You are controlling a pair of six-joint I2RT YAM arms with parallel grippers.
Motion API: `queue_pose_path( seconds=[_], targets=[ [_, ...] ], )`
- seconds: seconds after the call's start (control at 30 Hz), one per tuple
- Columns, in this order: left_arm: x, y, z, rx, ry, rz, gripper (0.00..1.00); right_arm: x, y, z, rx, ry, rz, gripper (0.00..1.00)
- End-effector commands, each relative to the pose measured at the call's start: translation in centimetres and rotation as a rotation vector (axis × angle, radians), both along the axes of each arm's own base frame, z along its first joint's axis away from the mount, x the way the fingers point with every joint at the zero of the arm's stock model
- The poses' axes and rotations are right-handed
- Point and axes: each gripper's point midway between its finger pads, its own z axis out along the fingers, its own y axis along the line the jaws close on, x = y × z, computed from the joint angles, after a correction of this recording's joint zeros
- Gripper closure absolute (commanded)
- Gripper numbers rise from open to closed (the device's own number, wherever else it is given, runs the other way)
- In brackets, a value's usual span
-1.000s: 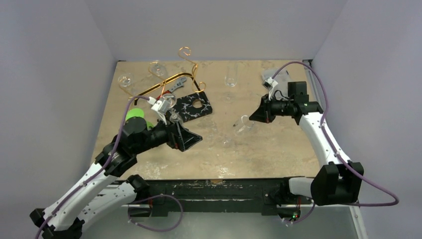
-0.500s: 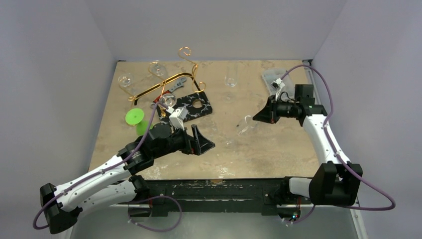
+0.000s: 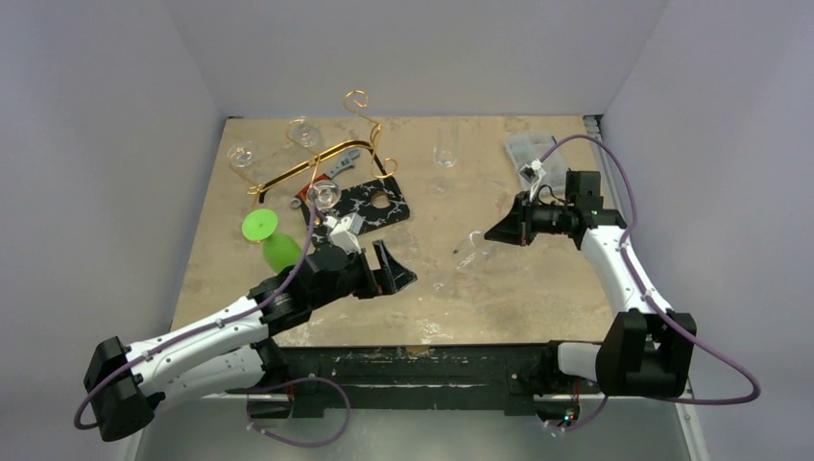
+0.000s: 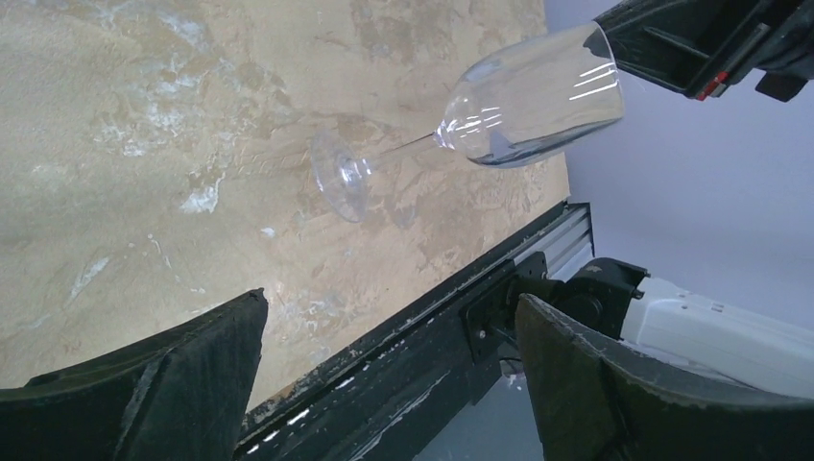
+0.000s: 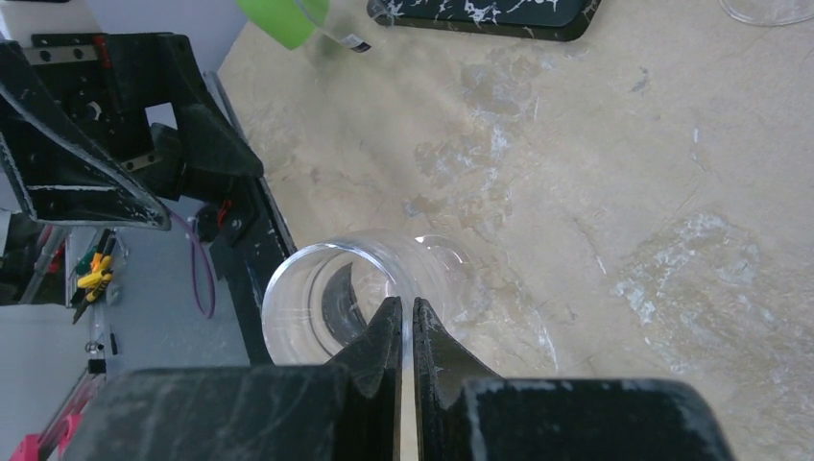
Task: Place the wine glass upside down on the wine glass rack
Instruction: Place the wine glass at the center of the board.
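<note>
A clear wine glass [image 3: 470,246] hangs tilted over the table's middle, bowl up and right, foot [image 4: 341,178] low by the tabletop. My right gripper [image 5: 403,309] is shut on the bowl's rim [image 5: 317,279], one finger inside and one outside. My left gripper [image 3: 395,271] is to the left of the glass, open and holding nothing. In the left wrist view the glass bowl [image 4: 533,101] lies ahead of the left gripper [image 4: 389,303]. The gold wire wine glass rack [image 3: 360,125] stands at the back left with three clear glasses [image 3: 240,154] on it.
A black white-veined board [image 3: 360,206] lies in front of the rack, with a wrench [image 3: 341,165] behind it. A green plastic goblet [image 3: 269,240] lies by my left arm. One clear glass [image 3: 444,144] stands upright at the back, a plastic box [image 3: 528,149] to its right.
My left arm swung right and stretched toward the glass, its gripper staying open. My right gripper barely moved with the glass still in it.
</note>
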Motion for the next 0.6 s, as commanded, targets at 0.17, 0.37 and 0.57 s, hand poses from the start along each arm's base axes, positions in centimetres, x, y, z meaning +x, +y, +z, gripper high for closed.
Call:
queue_pose_path(
  seconds=[0.17,0.37,0.57],
  targets=[
    [1.3,-1.3,0.1,-0.088,0.023,0.060,0.03,-0.9,0.8,2.7,0.090,-0.079,0.057,1.00],
    [1.6,-1.9,0.1,-0.114,0.029,0.066,0.03,-1.4,1.1,3.1,0.120,-0.094,0.083,1.00],
    [1.7,-1.8,-0.7,-0.116,0.039,0.082,0.03,-1.5,1.1,3.1,0.127,-0.095,0.085,1.00]
  ],
)
